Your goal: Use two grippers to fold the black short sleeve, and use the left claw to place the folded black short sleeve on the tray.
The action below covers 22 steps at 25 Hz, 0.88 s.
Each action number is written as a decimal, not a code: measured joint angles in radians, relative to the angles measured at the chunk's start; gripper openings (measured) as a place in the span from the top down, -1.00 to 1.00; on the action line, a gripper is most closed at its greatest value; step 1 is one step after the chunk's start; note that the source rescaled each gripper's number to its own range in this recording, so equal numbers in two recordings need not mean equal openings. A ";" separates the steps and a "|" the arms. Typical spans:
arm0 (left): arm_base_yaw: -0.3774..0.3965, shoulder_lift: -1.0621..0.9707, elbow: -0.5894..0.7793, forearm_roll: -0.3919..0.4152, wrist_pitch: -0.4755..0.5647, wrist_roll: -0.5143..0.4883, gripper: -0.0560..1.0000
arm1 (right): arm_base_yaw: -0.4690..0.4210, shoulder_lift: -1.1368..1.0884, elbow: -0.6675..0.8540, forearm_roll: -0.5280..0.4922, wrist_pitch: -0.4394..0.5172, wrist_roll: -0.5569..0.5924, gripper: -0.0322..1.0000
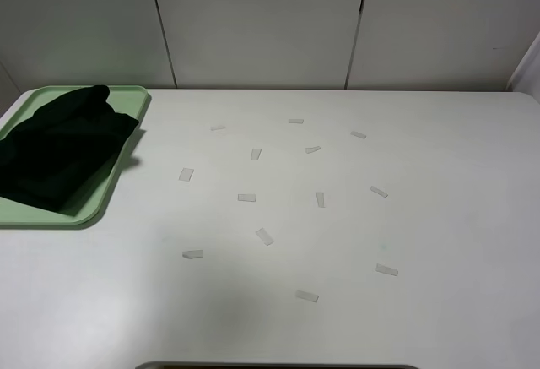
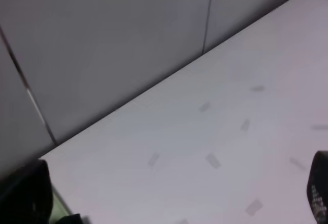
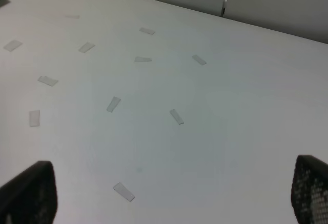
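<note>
White table (image 1: 354,242) against grey wall panels (image 1: 253,23). The black short sleeve (image 1: 59,149) sits folded on the tray (image 1: 126,97) at the far left corner, one edge spilling over the rim. Little tape strips (image 1: 264,236) dot the tabletop. Left gripper (image 2: 169,203) and right gripper (image 3: 169,193) are both spread wide, holding nothing.

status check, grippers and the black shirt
Both grippers open, empty, clear of the table. Black short sleeve folded, lying on the tray. Only tape strips on the table.
</note>
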 joint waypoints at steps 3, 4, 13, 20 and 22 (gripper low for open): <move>0.000 -0.061 0.013 0.000 0.032 -0.035 -1.00 | 0.000 0.000 0.000 0.000 0.000 0.000 -1.00; 0.000 -0.087 0.033 0.001 0.034 -0.049 -1.00 | 0.000 0.000 0.000 0.000 0.000 0.000 -1.00; -0.204 -0.381 0.214 0.462 -0.240 -0.630 -1.00 | 0.000 0.000 0.000 0.000 0.000 0.000 -1.00; -0.424 -0.715 0.322 1.012 -0.241 -1.226 -1.00 | 0.000 0.000 0.000 0.000 0.000 0.000 -1.00; -0.450 -0.828 0.365 1.112 -0.220 -1.288 -1.00 | 0.000 0.000 0.000 0.000 0.000 0.000 -1.00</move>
